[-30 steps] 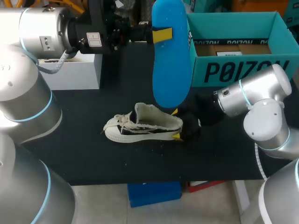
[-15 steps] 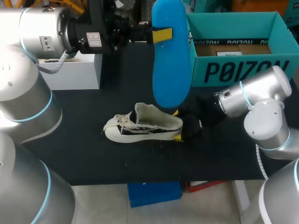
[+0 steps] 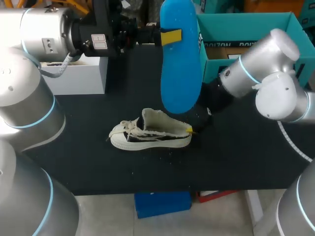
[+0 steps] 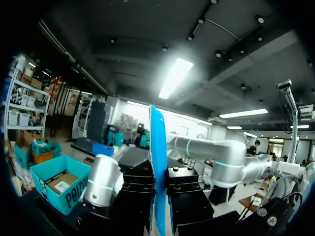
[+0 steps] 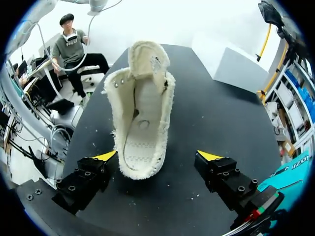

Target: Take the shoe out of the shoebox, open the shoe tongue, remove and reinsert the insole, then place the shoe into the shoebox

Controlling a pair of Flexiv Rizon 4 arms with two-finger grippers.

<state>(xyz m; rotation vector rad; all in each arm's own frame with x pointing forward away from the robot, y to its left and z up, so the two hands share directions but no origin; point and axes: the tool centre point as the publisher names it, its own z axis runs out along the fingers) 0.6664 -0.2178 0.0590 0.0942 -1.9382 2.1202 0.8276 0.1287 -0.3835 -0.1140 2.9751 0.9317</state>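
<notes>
Item: cream low-top shoe [image 3: 150, 132], standing on its sole on the black table [image 3: 98, 167] near the middle, toe toward my left, heel toward my right; laces loose, tongue pulled up and forward, opening wide; in the right wrist view the shoe [image 5: 140, 123] shows its pale stitched inner floor down to the heel. Item: blue insole [image 3: 179, 59], off the table, held roughly upright in the air above and just behind the heel, its lower end hanging high above the shoe's collar; in the left wrist view the insole [image 4: 158, 172] shows edge-on as a thin blue blade. Item: left gripper [image 3: 170, 37], coming in from my left, clamped on the insole near its upper part, one yellow tip lying across the blue face; its black finger blocks press the insole from both sides at the left gripper [image 4: 160, 196]. Item: right gripper [image 5: 157, 157], low over the table at the heel, fingers spread wide apart, heel lying between them, close beside one finger [image 5: 106, 157] and clear of the other; holding nothing. Item: teal shoebox [image 3: 246, 29], open, at the far right of the table behind the right arm [image 3: 256, 73], brown card showing inside; well apart from the shoe. Item: white box [image 3: 78, 73], at the far left of the table.
</notes>
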